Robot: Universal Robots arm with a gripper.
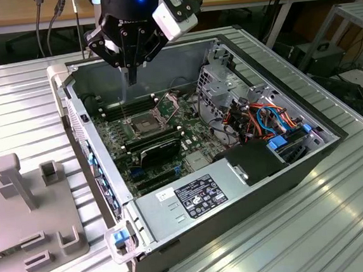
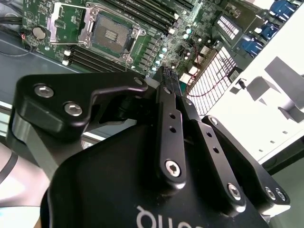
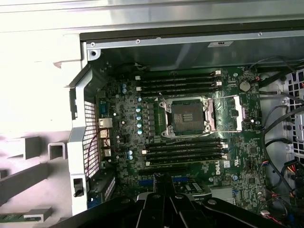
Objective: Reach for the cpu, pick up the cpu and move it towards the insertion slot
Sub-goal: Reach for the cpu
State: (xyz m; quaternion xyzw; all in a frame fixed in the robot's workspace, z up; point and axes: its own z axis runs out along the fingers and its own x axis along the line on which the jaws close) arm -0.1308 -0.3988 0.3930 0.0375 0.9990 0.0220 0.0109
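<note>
1. cpu: position can't tell. It may be nipped between the fingertips, unclear.
2. insertion slot: on motherboard inside the open case. Metal frame swung open, dark centre bare. Memory slots flank it.
3. hand: hangs above the case, near the slot and apart from the board. Fingers drawn narrow, nearly together.
4. Step, est.: carry toward the slot if the chip is held, otherwise reach. Any approach needs square alignment and clearance of the raised frame.
5. Surround: power supply and ribbed table.
</note>
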